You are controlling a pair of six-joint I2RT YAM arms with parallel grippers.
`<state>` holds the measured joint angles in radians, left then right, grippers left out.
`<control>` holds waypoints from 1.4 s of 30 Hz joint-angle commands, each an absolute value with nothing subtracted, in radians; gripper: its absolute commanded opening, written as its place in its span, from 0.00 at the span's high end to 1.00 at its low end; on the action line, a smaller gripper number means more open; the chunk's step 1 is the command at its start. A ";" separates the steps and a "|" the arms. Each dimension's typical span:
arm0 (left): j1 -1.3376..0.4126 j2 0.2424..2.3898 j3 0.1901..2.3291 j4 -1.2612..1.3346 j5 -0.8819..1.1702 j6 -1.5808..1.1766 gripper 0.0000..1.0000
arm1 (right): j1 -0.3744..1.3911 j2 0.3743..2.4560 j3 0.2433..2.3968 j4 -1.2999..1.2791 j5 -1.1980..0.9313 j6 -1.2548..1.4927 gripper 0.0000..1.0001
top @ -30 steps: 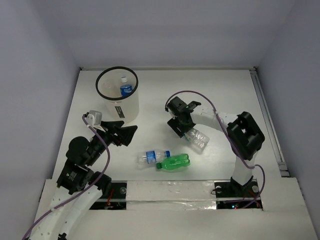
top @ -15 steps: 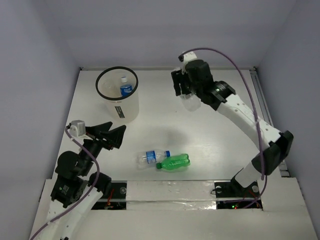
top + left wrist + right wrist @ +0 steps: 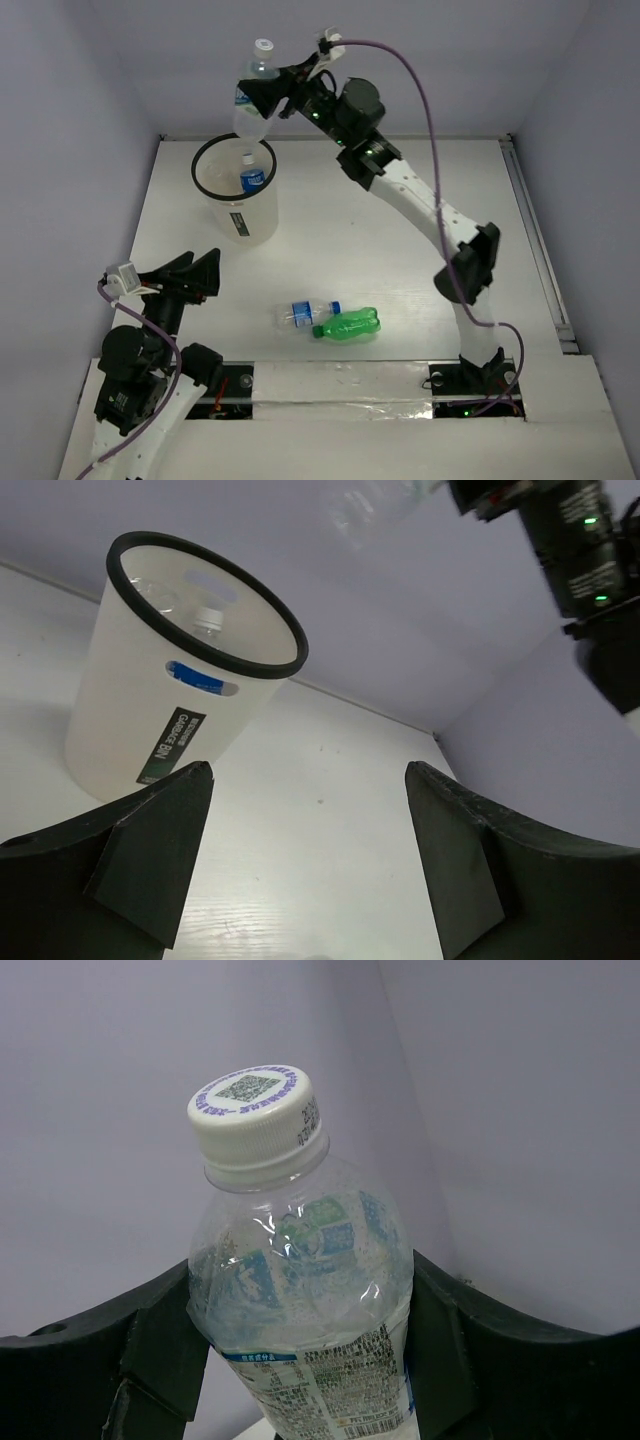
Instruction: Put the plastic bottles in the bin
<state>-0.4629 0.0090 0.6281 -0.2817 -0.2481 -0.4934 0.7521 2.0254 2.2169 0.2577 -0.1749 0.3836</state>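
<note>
Top external: the right jaws are closed on the body of the held bottle [image 3: 252, 98], a clear one with its white cap up. It is carried high, near the far rim of the bin [image 3: 262, 215].

Right wrist: the held bottle [image 3: 300, 1290] sits between both jaws, gripped below the shoulder. The grip looks firm, with the cap leaning to the left.

Step in hand, as judged: delivery of this bottle, drop not yet made.

Next move, as judged:
- Whether the bottle's base is fully over the mouth cannot be told. The left wrist view shows it only as a blur [image 3: 370, 505], up and to the right of the bin [image 3: 130, 730].
- It likely needs centring over the opening, perhaps lowering a little, and then the jaws opened.
- The mouth is much wider than the bottle, so the margin is generous.

Surroundings:
- One bottle in the bin [image 3: 251, 179] stands upright, its cap near the rim. It could deflect a falling bottle, though it is unlikely to block it.
- The blue-label bottle [image 3: 305, 312] and the green bottle [image 3: 350, 325] lie on the bench [image 3: 400, 290], apparently touching, near the arm bases.
- The left jaws hang wide apart and empty, low at the near-left and facing the bin, well apart from the right arm's path.
</note>
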 commanded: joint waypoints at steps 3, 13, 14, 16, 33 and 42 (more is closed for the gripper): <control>-0.465 -0.080 0.638 -0.275 -0.288 -0.505 0.25 | 0.773 2.264 2.519 0.342 -0.230 0.456 0.46; -0.465 -0.083 0.640 -0.275 -0.288 -0.503 0.25 | 0.821 2.260 2.287 0.365 -0.201 0.379 0.43; -0.465 -0.083 0.638 -0.276 -0.288 -0.503 0.25 | 0.821 2.260 2.278 0.359 -0.195 0.365 0.41; -0.465 -0.083 0.640 -0.276 -0.290 -0.505 0.25 | 0.831 2.256 2.249 0.353 -0.190 0.359 0.40; -0.465 -0.063 0.640 -0.282 -0.301 -0.508 0.26 | 0.841 2.198 2.177 0.273 -0.057 0.345 0.14; -0.465 -0.034 0.641 -0.278 -0.299 -0.505 0.26 | 0.841 2.111 2.198 0.212 -0.025 0.305 0.06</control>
